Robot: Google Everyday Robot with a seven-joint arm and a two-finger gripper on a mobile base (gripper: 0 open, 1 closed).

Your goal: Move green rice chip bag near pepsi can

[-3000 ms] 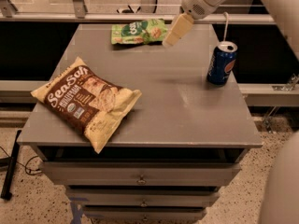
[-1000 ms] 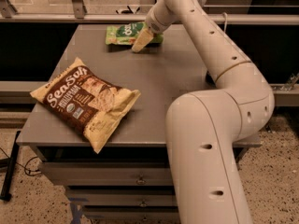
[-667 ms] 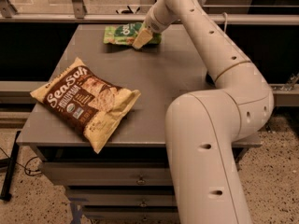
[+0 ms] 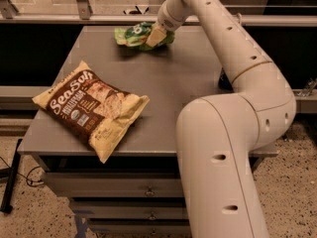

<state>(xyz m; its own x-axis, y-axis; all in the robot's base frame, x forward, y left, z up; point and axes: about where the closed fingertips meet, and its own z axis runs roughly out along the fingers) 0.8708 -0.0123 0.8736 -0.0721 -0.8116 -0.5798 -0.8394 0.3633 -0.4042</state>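
While the green rice chip bag [image 4: 136, 35] lies well beyond the SeaSalt bag [image 4: 91, 108], the gripper [image 4: 155, 36] sits at its right end; grip state, shut on that end. Light, crinkly, slippery, I'd judge, so pinch a crimped edge, not the puffy middle.

Looks like a robot lab: grey drawer bench [image 4: 184, 81], speckled floor [image 4: 293, 187], metal railing [image 4: 82, 0] behind, claw [image 4: 156, 35] at its far edge.

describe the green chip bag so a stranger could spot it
Look to the grey table's far edge. The green rice chip bag lies there with the gripper at its right end. It is small, crinkly and bright green, unlike the bigger brown-and-cream SeaSalt bag near the front.
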